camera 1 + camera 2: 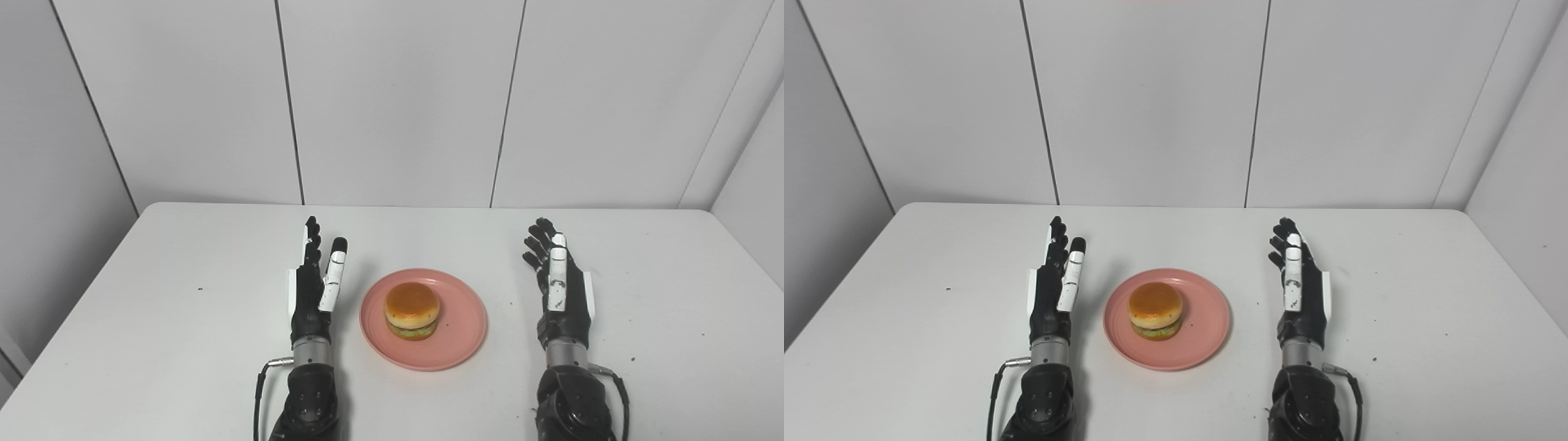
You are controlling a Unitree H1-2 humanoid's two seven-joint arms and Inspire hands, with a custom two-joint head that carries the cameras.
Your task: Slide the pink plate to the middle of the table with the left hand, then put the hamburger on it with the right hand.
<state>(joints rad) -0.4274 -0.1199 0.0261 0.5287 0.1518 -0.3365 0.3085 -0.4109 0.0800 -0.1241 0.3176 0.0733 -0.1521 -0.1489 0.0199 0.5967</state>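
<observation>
Hamburger (412, 310) on pink plate (459, 343) mid-table, both hands (315, 285) (560, 288) open, empty, alongside; stray nudge could shift plate.

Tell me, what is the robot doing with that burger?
Nothing right now. The toy hamburger with the golden bun already sits on the round pink plate near the middle of the white table. The black left hand and the black right hand are open, one on each side of the plate, touching neither. The job looks finished.
</observation>
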